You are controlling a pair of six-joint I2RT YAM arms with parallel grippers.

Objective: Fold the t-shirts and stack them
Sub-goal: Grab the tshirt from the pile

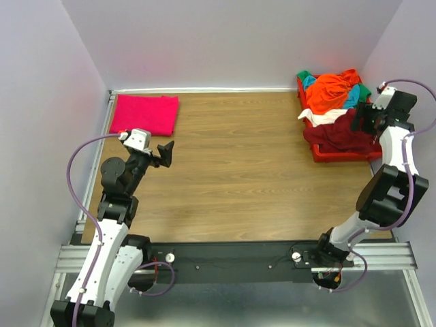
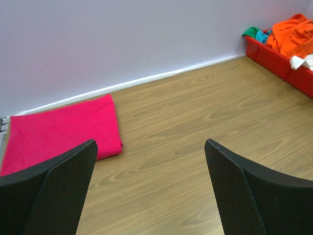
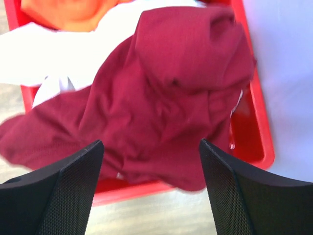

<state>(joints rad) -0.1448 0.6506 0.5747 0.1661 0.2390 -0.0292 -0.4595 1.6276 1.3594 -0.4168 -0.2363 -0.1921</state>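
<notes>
Right gripper: jaws apart, empty, over maroon t-shirt heaped in red tray. Left gripper: released, empty. Risk: a deep pinch catches the cream t-shirt underneath and drags both out.

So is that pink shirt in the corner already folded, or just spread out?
Folded. The pink shirt lies flat as a tidy rectangle with straight edges on the table, and no sleeves or collar stick out.
</notes>
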